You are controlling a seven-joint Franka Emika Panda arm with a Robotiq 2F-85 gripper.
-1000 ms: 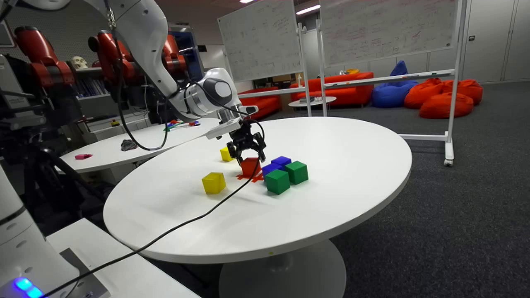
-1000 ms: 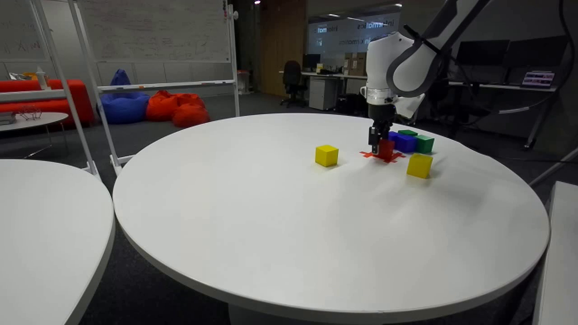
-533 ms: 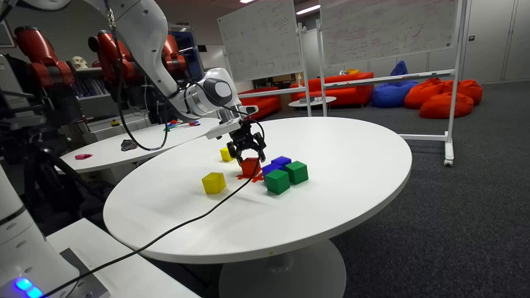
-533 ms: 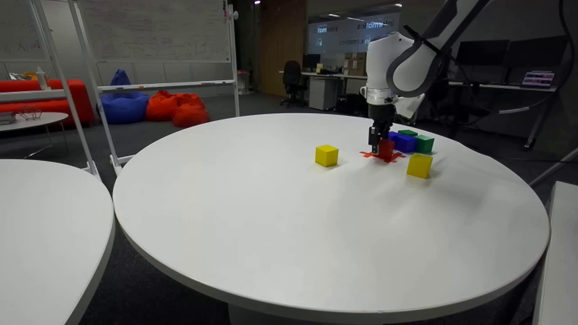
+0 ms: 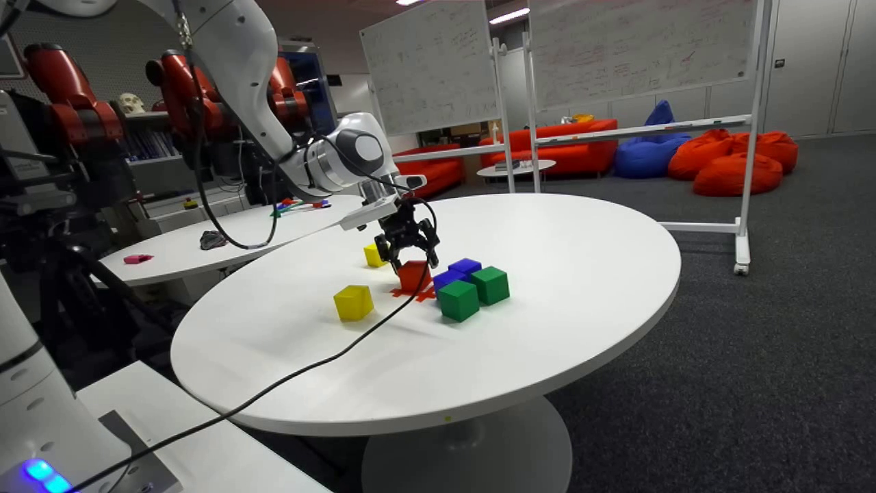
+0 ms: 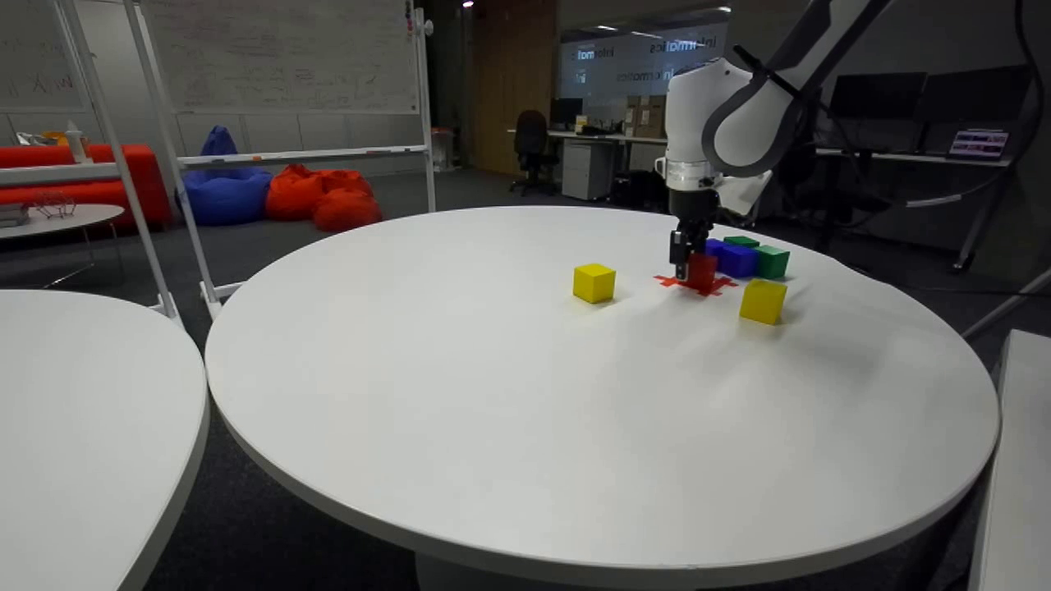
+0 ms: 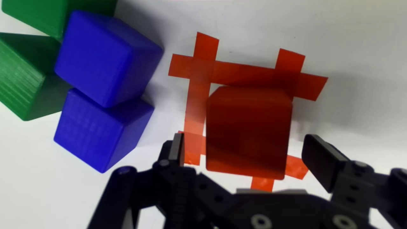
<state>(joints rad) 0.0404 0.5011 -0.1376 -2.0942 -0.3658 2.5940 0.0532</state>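
Not moved at all since before, with gripper (image 7: 246, 154) jaws wide apart around the red block (image 7: 249, 135) on red tape (image 7: 241, 73), blue blocks (image 7: 95, 58) crowding its side, green blocks (image 5: 459, 301) and yellow blocks (image 6: 594, 282) farther off.

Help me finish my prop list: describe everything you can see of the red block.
The red block is cube-shaped, with flat faces and slightly rounded edges; it looks smooth, its exact material unclear. It sits flat on the white table, partly covering a frame of red tape strips. The open gripper straddles it; the wrist view shows a gap on each side, so the gripper does not seem to touch it.
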